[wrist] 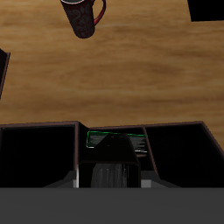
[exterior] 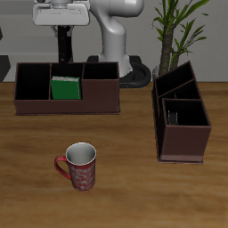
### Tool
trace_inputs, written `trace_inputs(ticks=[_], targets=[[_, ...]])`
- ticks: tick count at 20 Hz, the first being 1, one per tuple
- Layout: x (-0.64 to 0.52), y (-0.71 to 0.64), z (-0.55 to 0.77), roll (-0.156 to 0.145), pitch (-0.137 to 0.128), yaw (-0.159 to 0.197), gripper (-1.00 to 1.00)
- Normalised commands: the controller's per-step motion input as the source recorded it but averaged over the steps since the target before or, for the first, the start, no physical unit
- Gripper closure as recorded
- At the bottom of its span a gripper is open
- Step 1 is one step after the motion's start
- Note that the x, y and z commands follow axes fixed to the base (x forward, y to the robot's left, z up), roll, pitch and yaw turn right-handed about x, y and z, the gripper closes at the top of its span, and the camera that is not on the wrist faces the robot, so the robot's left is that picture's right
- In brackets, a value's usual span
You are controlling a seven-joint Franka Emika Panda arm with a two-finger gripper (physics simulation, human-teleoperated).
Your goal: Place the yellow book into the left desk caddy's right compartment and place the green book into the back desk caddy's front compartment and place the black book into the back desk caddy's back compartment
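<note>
Wrist view: held black book hides part of green book point(wrist: 115, 137).

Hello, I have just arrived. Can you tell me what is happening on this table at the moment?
A white robot arm reaches over the long dark-brown desk caddy at the table's back. Its gripper hangs just above the green book, which stands upright in that caddy's middle compartment. The gripper is closed on the black book. A second dark-brown desk caddy stands beside a potted plant. A red patterned mug sits nearer the front edge. No yellow book is clearly visible.
</note>
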Motion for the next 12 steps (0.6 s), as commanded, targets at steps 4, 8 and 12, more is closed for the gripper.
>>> trace_inputs(ticks=[4, 8, 12], targets=[[-0.21, -0.29, -0.02, -0.004, 0.049, -0.017, 1.0], [-0.36, -0.38, 0.01, -0.045, -0.002, 0.016, 1.0], [-0.11, -0.12, -0.08, -0.027, 0.026, 0.003, 1.0]])
